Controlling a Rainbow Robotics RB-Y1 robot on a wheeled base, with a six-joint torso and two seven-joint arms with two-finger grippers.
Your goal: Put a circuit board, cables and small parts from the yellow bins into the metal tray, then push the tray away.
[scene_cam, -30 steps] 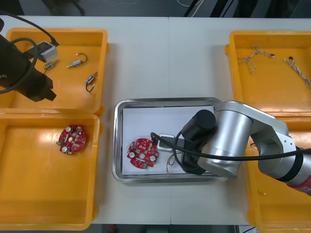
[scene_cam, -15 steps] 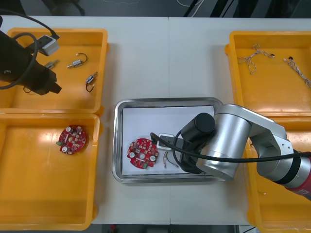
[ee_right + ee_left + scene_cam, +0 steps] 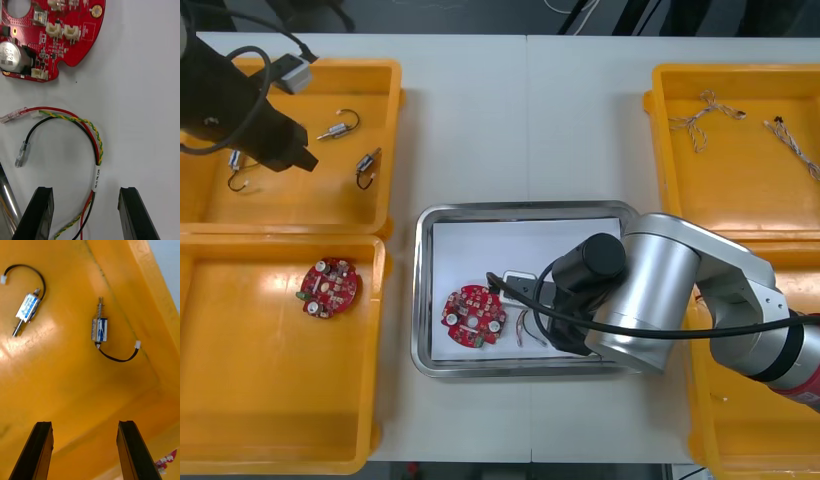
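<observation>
The cable [image 3: 90,150] lay in the tray [image 3: 520,212] on its white inside, just beside a board [image 3: 474,317]. We saw the right hand [image 3: 85,213] spread wide astride its end. The left hand [image 3: 84,450], also spread, hung above two small parts [image 3: 99,329] in a bin [image 3: 300,190].

A: At centre of light flat table [image 3: 520,120], between the rectangular yellow plastic bins [image 3: 393,140]?
B: Here: rectangular shiny metal tray [image 3: 423,300]. Inside: round red circuit board [image 3: 474,317] left; cable with red, black and twisted green-and-yellow wires [image 3: 97,176] just right, below right gripper [image 3: 85,191].
A: In far left bin?
B: Several small metal parts [image 3: 368,163], near left gripper [image 3: 84,423]. In near left bin: second round board [image 3: 329,287].
</observation>
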